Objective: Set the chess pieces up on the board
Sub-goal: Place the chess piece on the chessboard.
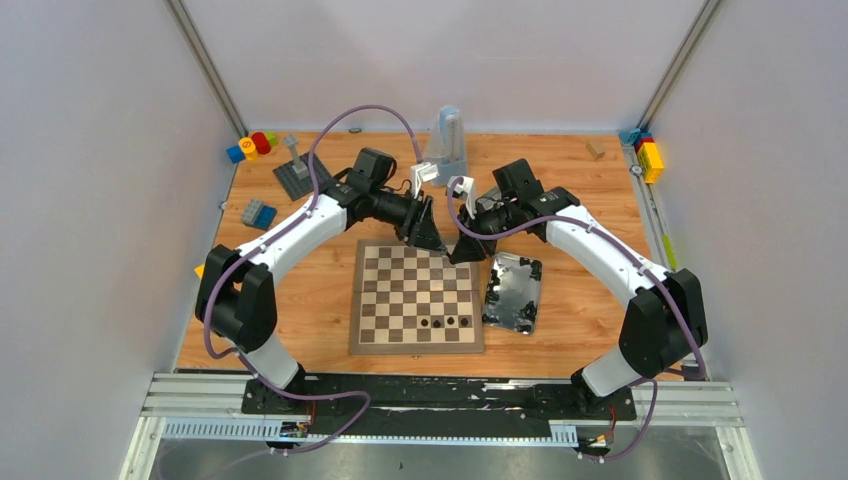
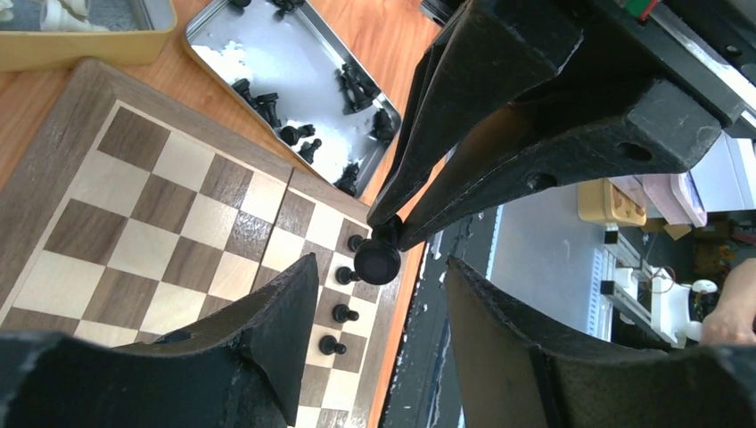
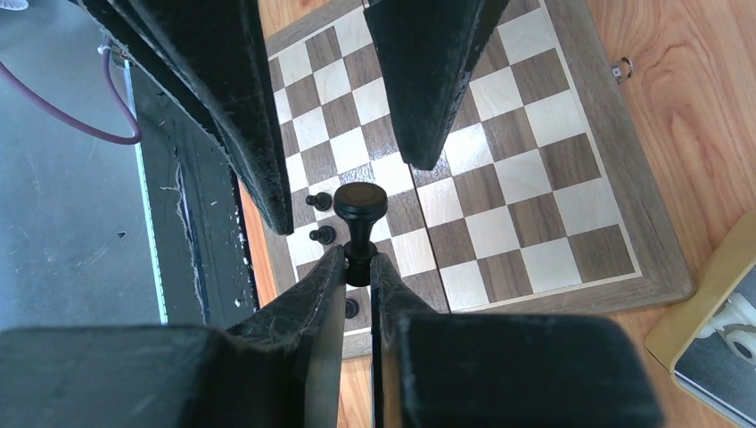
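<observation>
My right gripper (image 3: 358, 263) is shut on the stem of a glossy black pawn (image 3: 360, 203) and holds it in the air over the board's (image 3: 535, 178) far edge. My left gripper (image 2: 382, 264) is open. Its fingers (image 3: 258, 134) stand on either side of the pawn's round base (image 2: 377, 262) without touching it. In the top view the two grippers, left (image 1: 425, 235) and right (image 1: 465, 245), meet tip to tip above the board (image 1: 400, 300). Several black pawns (image 1: 447, 322) stand in a row near the board's front edge and also show in the left wrist view (image 2: 343, 313).
An open metal tin (image 1: 512, 292) with several black pieces lies right of the board, also in the left wrist view (image 2: 294, 89). A yellowish tin (image 2: 80, 27) holds white pieces. Toy blocks (image 1: 255, 143), a grey studded plate (image 1: 300, 175) and a clear stand (image 1: 448, 145) sit at the back.
</observation>
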`<state>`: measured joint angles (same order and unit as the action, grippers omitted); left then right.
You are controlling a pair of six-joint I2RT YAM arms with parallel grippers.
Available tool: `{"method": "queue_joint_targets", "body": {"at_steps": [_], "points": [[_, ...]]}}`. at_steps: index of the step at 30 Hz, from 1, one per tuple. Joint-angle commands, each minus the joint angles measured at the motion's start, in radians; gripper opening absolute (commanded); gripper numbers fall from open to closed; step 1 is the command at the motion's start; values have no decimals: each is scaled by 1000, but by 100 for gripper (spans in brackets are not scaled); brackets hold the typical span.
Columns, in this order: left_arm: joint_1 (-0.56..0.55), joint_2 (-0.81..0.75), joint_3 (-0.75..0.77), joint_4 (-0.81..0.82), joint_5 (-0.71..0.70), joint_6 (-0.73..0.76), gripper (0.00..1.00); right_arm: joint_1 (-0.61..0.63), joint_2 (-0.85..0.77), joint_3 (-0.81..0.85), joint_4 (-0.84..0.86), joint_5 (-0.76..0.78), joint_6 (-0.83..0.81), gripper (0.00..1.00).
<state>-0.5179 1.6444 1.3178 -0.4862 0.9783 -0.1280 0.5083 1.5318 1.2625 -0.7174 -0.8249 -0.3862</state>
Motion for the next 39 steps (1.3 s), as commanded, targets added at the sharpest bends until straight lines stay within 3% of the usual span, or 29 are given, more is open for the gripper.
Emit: {"method": "queue_joint_targets", "body": {"at_steps": [1,9,21,33,39], "points": [[-14,17,54,13,50,-14,61,7,-20,12,40,-27,5,0],[-34,45,79,-23,51,13,51,5,-33,2,54,-10,15,0],[-37,35,76,-63,37,60,44,6,-42,-9,57,10,10,0],[-36,33,70,-91,36,99,20,5,-39,-4,55,48,-8,2],[-36,-24,18,-64,28,110,4,3,-44,29,49,78,-5,15]]}}
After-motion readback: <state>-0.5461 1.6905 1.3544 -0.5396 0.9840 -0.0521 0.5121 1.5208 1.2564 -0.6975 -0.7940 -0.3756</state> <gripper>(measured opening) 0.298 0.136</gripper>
